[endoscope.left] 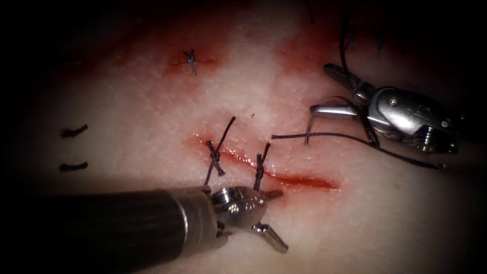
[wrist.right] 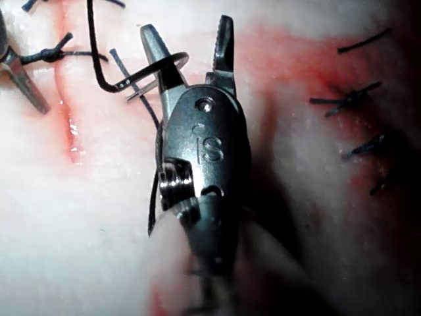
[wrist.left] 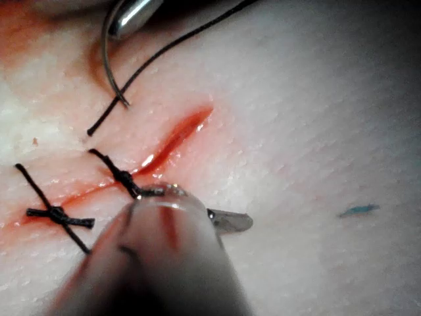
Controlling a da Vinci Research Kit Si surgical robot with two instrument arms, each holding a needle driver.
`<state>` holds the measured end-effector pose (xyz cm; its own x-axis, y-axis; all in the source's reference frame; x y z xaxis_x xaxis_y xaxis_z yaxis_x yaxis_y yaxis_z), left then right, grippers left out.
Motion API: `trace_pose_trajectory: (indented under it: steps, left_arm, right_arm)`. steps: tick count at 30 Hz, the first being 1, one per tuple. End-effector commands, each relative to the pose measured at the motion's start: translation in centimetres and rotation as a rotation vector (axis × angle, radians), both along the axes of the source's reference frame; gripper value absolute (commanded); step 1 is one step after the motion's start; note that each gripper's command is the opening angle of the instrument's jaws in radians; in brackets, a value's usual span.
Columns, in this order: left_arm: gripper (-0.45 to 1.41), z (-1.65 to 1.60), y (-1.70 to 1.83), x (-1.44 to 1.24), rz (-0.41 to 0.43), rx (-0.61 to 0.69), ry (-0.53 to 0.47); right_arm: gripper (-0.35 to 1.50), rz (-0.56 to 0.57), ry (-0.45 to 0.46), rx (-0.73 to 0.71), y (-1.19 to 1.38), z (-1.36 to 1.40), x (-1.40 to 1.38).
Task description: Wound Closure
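Needle (endoscope.left: 310,128): thin steel curve, hooked round one jaw of the right tool right of the cut (endoscope.left: 284,176), not gripped, tip down toward the cut; whether it enters the tissue, cannot tell.
Thread (endoscope.left: 355,139): dark, running left-right across the needle.
Right tool (endoscope.left: 324,89): jaws apart, gripping nothing.
Left tool (endoscope.left: 276,220): jaws apart, empty, at the cut's near edge.
Cut: slanted red slit, two knotted stitches (endoscope.left: 215,160).
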<state>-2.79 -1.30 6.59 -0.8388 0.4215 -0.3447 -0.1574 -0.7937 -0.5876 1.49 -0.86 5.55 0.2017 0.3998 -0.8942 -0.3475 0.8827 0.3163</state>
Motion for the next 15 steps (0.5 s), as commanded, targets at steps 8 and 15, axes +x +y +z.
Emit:
trace_pose_trajectory:
  steps: [8,15]
  left_arm:
    - [0.94,0.06,-0.05,-0.05,0.002,0.001,-0.002]
    - [0.94,0.05,-0.04,-0.03,0.004,0.003,-0.003]
  right_arm:
    - [1.48,-0.046,0.133,-0.288,-0.09,0.10,-0.02]
    - [1.46,-0.004,0.160,-0.385,-0.17,-0.01,-0.01]
